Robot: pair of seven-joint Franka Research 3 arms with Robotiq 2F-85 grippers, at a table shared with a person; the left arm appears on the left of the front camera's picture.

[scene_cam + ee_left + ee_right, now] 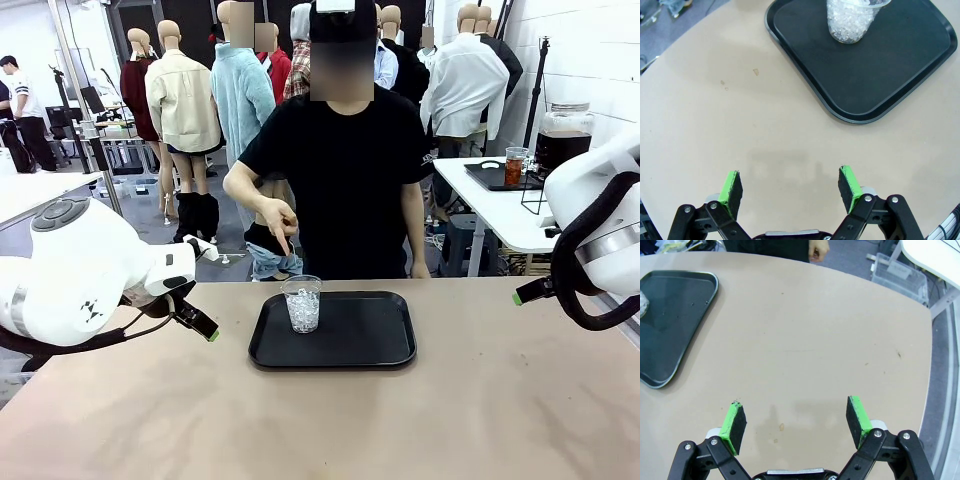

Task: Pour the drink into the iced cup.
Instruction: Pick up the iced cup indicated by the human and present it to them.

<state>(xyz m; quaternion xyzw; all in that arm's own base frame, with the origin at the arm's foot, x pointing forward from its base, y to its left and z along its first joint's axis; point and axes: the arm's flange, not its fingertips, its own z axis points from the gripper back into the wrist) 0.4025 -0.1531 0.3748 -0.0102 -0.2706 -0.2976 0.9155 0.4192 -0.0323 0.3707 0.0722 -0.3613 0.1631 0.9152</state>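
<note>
Where the person (340,170) stands: at the far edge of the surface (480,410), in a black T-shirt, facing the arms.
Person's hand (280,218): hangs fingers-down near the person's body, clear of the cup (302,303).
Tray (360,340): black, shallow, with rounded corners, lying mid-surface.
Left pincer (790,186): wide and holding nothing, over bare surface left of the tray, whose near corner lies between it and the cup.
Right pincer (796,419): wide and holding nothing, over bare surface well to the right of the tray.
Side surface (480,215): white, behind the person on the right, well apart from the tray.
Iced cup: clear, upright on the tray's far left part, holding clear ice (850,22).
Drink (562,150): dark brown in a large clear jar (568,118) on the side surface. Near it, a small cup (515,166) holds a reddish-amber portion on a second black tray (492,180).
</note>
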